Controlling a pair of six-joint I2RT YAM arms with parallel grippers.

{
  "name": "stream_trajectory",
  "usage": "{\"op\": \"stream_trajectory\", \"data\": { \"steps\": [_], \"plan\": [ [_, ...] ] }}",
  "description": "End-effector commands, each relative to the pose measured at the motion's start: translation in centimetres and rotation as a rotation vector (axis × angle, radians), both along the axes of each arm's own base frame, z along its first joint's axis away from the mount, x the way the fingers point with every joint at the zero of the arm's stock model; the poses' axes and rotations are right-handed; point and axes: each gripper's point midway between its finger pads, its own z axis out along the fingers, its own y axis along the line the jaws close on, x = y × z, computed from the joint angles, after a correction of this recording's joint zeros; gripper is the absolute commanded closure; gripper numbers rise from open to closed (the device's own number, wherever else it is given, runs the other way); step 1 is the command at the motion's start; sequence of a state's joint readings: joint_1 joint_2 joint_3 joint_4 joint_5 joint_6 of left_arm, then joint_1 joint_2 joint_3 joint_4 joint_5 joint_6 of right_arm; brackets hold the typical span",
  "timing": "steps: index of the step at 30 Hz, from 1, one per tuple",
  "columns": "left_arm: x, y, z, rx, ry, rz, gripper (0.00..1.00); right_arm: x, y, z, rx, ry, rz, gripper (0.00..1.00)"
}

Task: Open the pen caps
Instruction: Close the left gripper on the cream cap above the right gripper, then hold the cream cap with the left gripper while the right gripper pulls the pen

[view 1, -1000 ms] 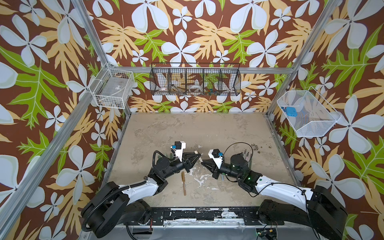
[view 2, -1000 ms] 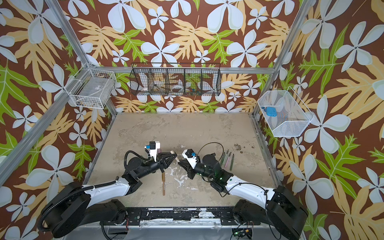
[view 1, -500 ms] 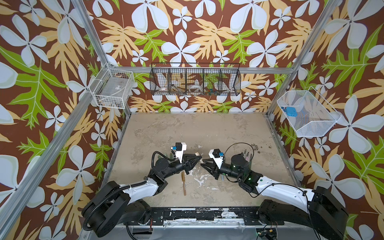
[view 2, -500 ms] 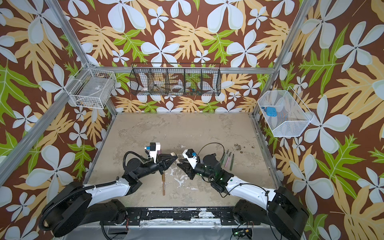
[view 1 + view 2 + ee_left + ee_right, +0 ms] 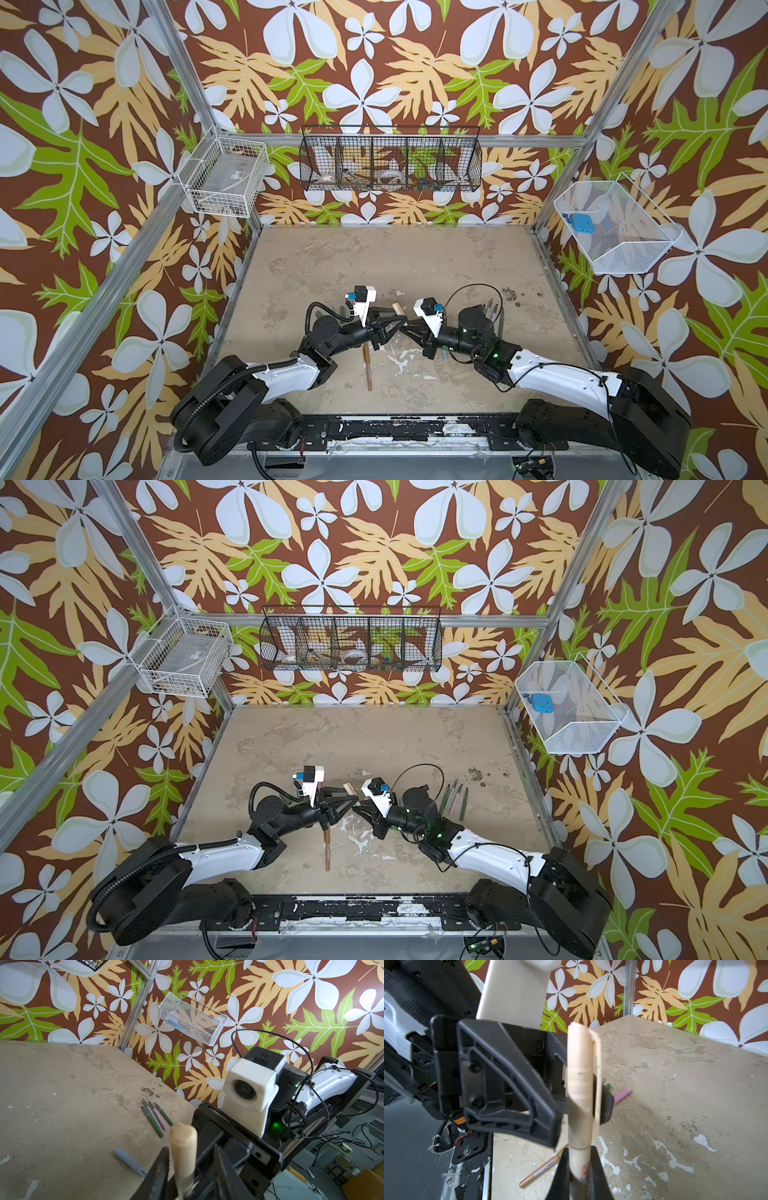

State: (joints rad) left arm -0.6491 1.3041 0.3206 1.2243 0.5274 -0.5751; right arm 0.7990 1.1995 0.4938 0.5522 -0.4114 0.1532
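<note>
Both of your grippers meet tip to tip over the tabletop (image 5: 374, 257), about midway between its left and right edges and nearer the front edge than the back.

The right gripper (image 5: 579, 1150) is clamped on the barrel of the beige pen (image 5: 578, 1163). Its fingers (image 5: 562, 1169) press the barrel from both sides.

The left gripper (image 5: 191, 1149) stands around the same pen at the beige cap (image 5: 580, 1084). Its fingers (image 5: 159, 1169) are narrowly parted: one lies against the cap and the other stands off it with a visible gap. You are not squeezing the cap.

The cap is seated on the barrel, with its clip running along the side. In both top views its end (image 5: 397, 308) pokes out from between the gripper tips toward the back edge.

The brown pen (image 5: 367, 365) lies flat just in front of the left gripper, pointing toward the front edge.

Four pens (image 5: 456, 800) lie side by side toward the right edge, beyond the right arm. They are sage green, pink and dark green, with dark tips bare at the ends that face the back edge.

The left wrist view shows a light blue pen (image 5: 128, 1160) lying apart from them, closer to the grippers. I cannot tell whether its cap is on.

The right wrist view shows a loose pink cap (image 5: 623, 1093) on the tabletop beyond the left finger. A green end (image 5: 607, 1085) sits just beside it, too hidden to name.
</note>
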Motion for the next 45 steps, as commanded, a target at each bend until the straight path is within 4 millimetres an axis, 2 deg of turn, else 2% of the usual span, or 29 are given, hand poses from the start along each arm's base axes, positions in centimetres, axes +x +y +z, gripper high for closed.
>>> {"op": "stream_trajectory", "data": {
  "steps": [1, 12, 23, 32, 35, 42, 45],
  "plan": [
    [-0.4, -0.1, 1.4, -0.040, -0.038, -0.019, 0.61, 0.3, 0.0, 0.5, 0.008, -0.022, -0.020, 1.00],
    [-0.1, 0.0, 1.2, -0.031, -0.027, -0.001, 0.73, -0.4, 0.6, 0.6, -0.002, -0.041, 0.011, 1.00],
    [0.0, -0.2, 0.9, -0.026, -0.016, -0.009, 0.74, -0.9, 1.0, 0.6, -0.009, -0.047, 0.042, 1.00],
    [0.0, 0.2, 1.3, -0.042, -0.019, 0.010, 0.93, -1.0, 0.9, 0.4, -0.023, -0.054, 0.037, 1.00],
    [0.5, 0.6, 1.2, -0.041, -0.009, 0.050, 1.00, -0.4, 0.9, 0.2, -0.056, -0.082, -0.032, 1.00],
    [2.5, 2.2, 0.4, -0.020, 0.050, 0.207, 1.00, 0.0, 1.5, -0.5, -0.277, -0.291, -0.346, 1.00],
    [2.9, 2.8, 0.3, -0.014, 0.055, 0.253, 1.00, 0.0, 2.2, -0.8, -0.320, -0.320, -0.400, 1.00]
  ]
}}
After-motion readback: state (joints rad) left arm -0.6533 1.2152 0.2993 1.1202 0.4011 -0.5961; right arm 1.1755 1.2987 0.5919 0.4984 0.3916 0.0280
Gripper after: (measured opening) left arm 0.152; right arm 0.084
